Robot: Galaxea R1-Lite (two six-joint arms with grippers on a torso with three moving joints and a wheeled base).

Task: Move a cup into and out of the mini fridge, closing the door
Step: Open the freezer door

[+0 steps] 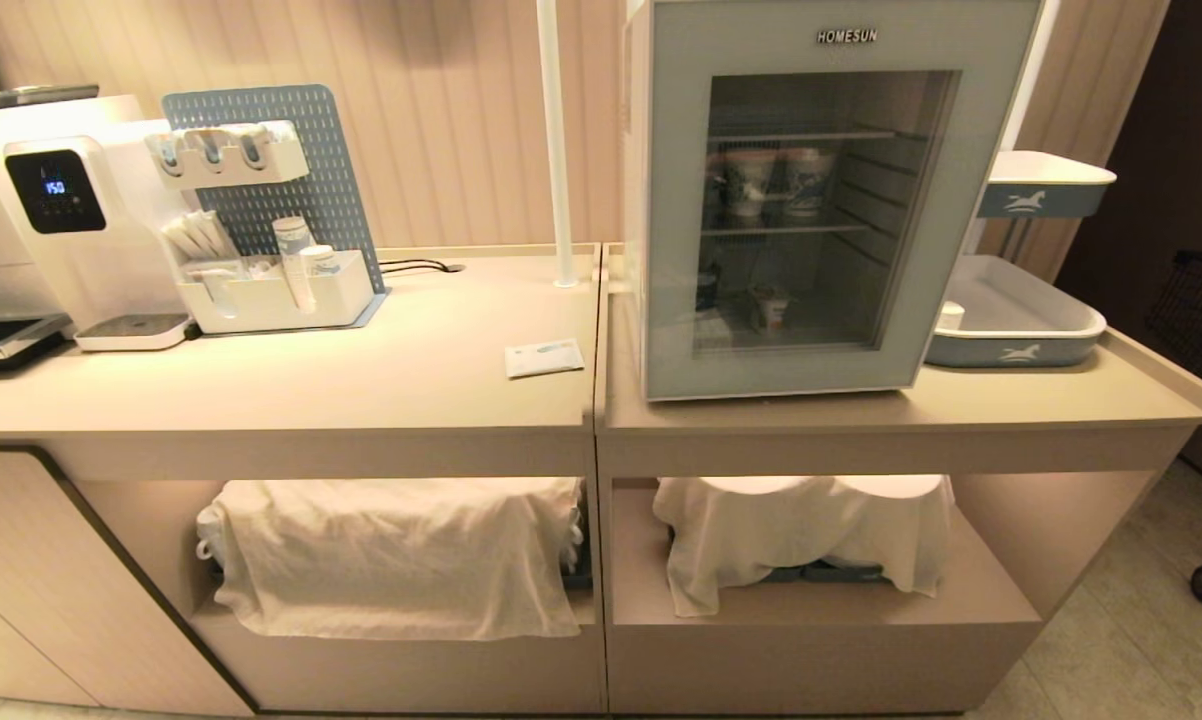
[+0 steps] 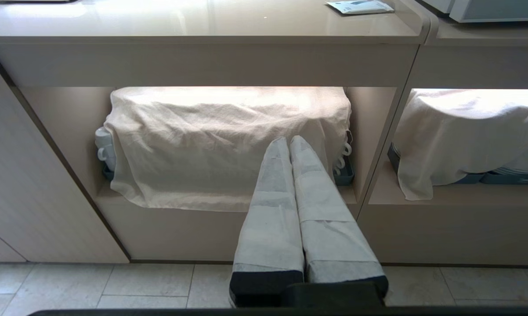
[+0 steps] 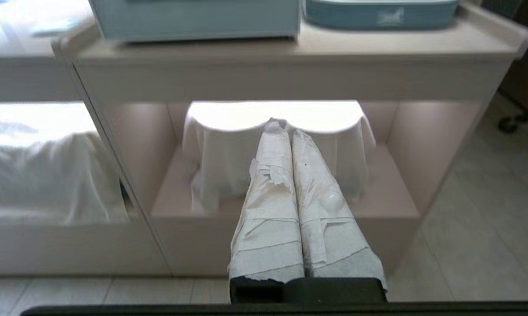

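Sitting inside fridge (image 1: 821, 200), tiny orange-labelled cup (image 1: 771, 308)

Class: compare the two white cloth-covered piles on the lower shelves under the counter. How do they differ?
The left cloth pile is wide and boxy, with white mug handles showing at its ends; the right cloth pile is narrower, draped over two rounded tops, with grey-blue dishes peeking beneath. Both are white cloths hanging over stacked crockery.

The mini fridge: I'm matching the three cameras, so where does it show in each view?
Head view: the mini fridge stands upper right on the counter, door shut.
Left wrist view: only its bottom corner shows.
Right wrist view: its lower front edge shows.
Shared landmark: the counter.
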